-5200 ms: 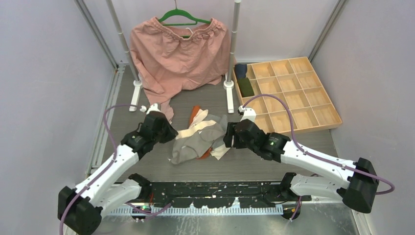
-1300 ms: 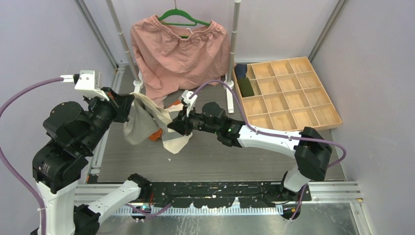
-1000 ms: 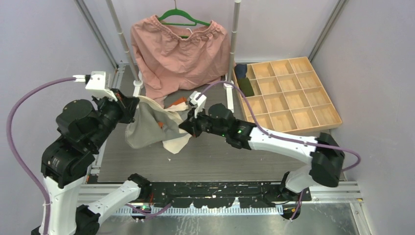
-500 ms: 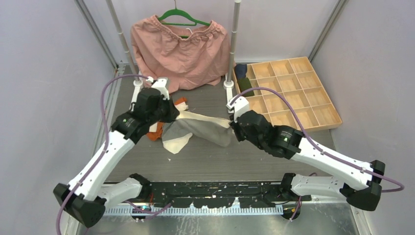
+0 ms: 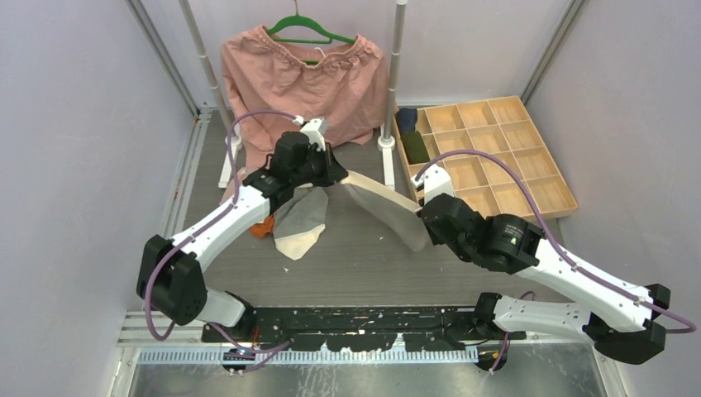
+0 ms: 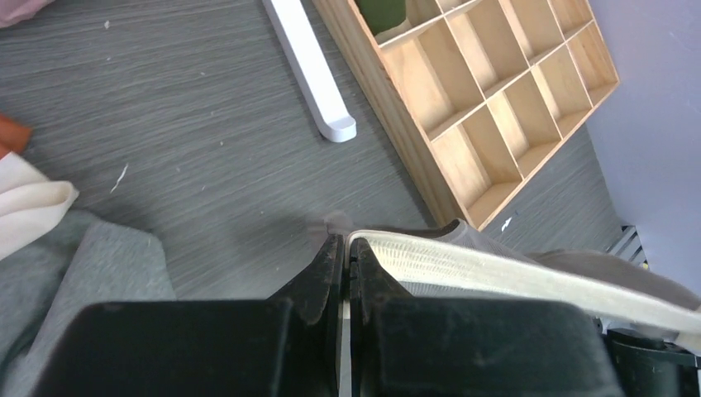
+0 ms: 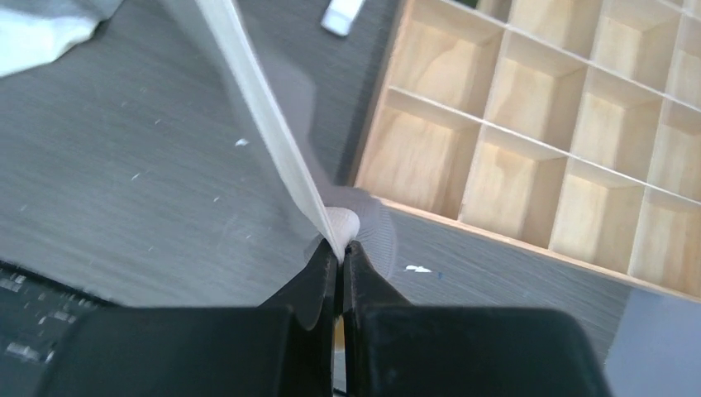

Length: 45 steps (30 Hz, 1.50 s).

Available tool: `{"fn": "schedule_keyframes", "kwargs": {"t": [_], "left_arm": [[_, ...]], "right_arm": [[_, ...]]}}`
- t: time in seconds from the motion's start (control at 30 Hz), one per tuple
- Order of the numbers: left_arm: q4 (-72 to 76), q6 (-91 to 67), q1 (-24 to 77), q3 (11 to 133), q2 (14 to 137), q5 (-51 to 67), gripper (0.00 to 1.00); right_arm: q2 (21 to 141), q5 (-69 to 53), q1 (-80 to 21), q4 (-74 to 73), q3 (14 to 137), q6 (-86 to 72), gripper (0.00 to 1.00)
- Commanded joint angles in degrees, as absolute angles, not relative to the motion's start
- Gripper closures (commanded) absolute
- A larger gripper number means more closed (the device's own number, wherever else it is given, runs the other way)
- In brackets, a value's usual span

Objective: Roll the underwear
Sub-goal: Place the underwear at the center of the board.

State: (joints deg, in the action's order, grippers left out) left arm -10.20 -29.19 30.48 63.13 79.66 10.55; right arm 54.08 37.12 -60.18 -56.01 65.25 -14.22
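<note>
Both jaws pressed together, each pinching one end of the cream waistband [image 6: 463, 266] of the grey underwear [image 5: 388, 207]. The left gripper [image 5: 337, 173] has the far-left corner and the right gripper [image 5: 427, 217] the near-right corner. The waistband runs taut and diagonal between them, and the grey body hangs below it. Can't tell if the lower edge touches the table [image 5: 355, 265].

Left wrist view: fingers [image 6: 329, 263] flat against each other, with the band leaving to the right. Right wrist view: same, with the band corner bunched at the tips.

The rest of the pile is on the table under and left of the left arm: grey underwear with a cream waistband [image 5: 296, 234], with orange underwear [image 5: 262, 228] poking out beside it.

The wooden divider tray [image 5: 496, 165] is just right of the stretched piece, not touching it. A dark green roll [image 5: 416, 147] and a navy roll [image 5: 407, 121] sit in its far-left cells. The salmon garment [image 5: 306, 83] hangs on a green hanger [image 5: 302, 29] at the back.
</note>
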Motion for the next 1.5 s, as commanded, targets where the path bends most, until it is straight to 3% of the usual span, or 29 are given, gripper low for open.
{"fn": "schedule_keyframes", "kwargs": {"t": [0.0, 0.07, 0.13, 0.27, 0.4, 0.53, 0.6, 0.77, 0.83, 0.9, 1.1, 1.47], "left_arm": [[-2.0, -27.4, 29.2, 60.8, 81.6, 8.9, 1.0], [-0.7, -27.1, 28.9, 56.2, 81.5, 9.1, 1.0], [6.3, -29.4, 28.1, 49.1, 80.1, 8.3, 0.99], [14.5, -32.5, 25.7, 37.8, 76.2, 6.1, 0.99], [13.5, -33.4, 24.7, 33.9, 74.0, 3.7, 0.84], [11.6, -35.5, 23.2, 31.8, 70.1, -0.4, 0.61], [10.0, -36.0, 22.6, 31.4, 67.9, -2.6, 0.53], [4.3, -37.5, 22.3, 31.0, 62.7, -4.1, 0.47], [1.7, -39.0, 22.4, 30.3, 61.7, -3.8, 0.49], [0.9, -40.3, 22.4, 29.2, 62.1, -2.6, 0.57], [-1.9, -45.2, 22.3, 27.9, 67.9, -4.8, 0.92], [-9.7, -50.9, 12.9, 33.4, 76.8, -12.5, 0.99]], "right_arm": [[53.8, 22.8, -60.0, -61.6, 66.5, -15.0, 0.99], [56.0, 13.2, -60.6, -59.1, 64.1, -16.0, 0.99], [59.5, 13.8, -67.9, -56.4, 63.2, -18.4, 0.99], [67.9, 1.5, -70.0, -47.2, 60.7, -22.5, 0.93], [72.7, -6.5, -72.0, -36.8, 54.9, -26.1, 0.68], [71.4, -12.2, -72.5, -26.4, 50.9, -29.1, 0.41], [69.6, -13.0, -72.5, -23.8, 50.0, -29.7, 0.37], [63.2, 0.6, -72.2, -23.9, 49.2, -29.5, 0.38], [61.6, 9.4, -71.6, -25.6, 49.4, -30.4, 0.48], [61.0, 15.5, -70.7, -27.5, 49.6, -31.4, 0.6], [61.7, 18.3, -67.3, -27.8, 48.4, -34.0, 0.7], [61.8, 19.7, -65.6, -27.3, 46.2, -36.1, 0.7]]}}
